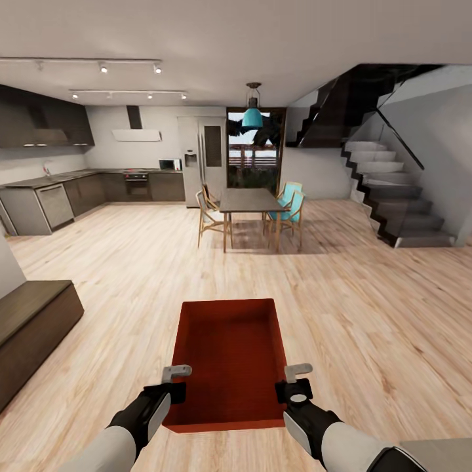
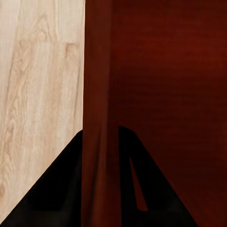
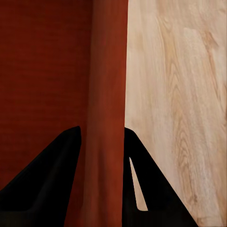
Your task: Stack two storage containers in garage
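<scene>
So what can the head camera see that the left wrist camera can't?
The head view takes in the room: the dining table with chairs, the kitchen counter, the stairs, the whole storage container and both grippers, left gripper and right gripper, one on each side wall. The left wrist view gives a close look at that gripper's dark fingers straddling the container's wall. Both show the orange-red container and the light wood floor.
</scene>
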Tool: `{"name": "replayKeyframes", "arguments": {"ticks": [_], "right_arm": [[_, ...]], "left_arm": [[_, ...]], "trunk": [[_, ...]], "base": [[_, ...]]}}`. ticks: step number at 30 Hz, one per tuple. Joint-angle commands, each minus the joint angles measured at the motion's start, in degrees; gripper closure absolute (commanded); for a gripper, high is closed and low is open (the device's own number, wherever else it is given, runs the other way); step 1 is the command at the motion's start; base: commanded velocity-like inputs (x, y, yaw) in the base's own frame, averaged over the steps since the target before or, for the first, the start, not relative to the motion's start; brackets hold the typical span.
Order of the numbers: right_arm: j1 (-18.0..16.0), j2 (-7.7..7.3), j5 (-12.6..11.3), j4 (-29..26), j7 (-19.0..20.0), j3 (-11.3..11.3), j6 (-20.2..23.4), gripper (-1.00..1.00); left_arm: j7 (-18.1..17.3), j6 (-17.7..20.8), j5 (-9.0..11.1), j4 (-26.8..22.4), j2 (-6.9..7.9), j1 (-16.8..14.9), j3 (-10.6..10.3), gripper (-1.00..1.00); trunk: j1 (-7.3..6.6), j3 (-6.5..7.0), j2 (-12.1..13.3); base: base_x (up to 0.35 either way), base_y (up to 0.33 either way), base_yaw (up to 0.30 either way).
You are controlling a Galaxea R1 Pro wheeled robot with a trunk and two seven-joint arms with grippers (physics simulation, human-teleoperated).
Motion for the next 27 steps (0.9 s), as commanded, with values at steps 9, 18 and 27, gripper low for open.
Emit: {"name": "replayKeyframes", "arguments": {"ticks": [9, 18, 27], "right_arm": [[-0.09, 0.02, 0.43, -0.62, -0.12, -1.88, -0.28, 1.0], [-0.09, 0.02, 0.43, -0.62, -0.12, -1.88, -0.28, 1.0], [-0.09, -0.05, 0.43, -0.62, -0.12, -1.88, -0.3, 1.0]], "left_arm": [[0.38, 0.43, -1.11, -0.01, -0.06, 0.02, 0.67, 1.0], [0.38, 0.43, -1.11, -0.01, -0.06, 0.02, 0.67, 1.0], [0.38, 0.43, -1.11, -0.01, -0.06, 0.02, 0.67, 1.0]], "trunk": [[0.04, -0.09, -0.07], [0.04, -0.09, -0.07], [0.04, -0.09, -0.07]], "base": [[0.32, 0.0, 0.0], [0.32, 0.0, 0.0], [0.32, 0.0, 0.0]]}}
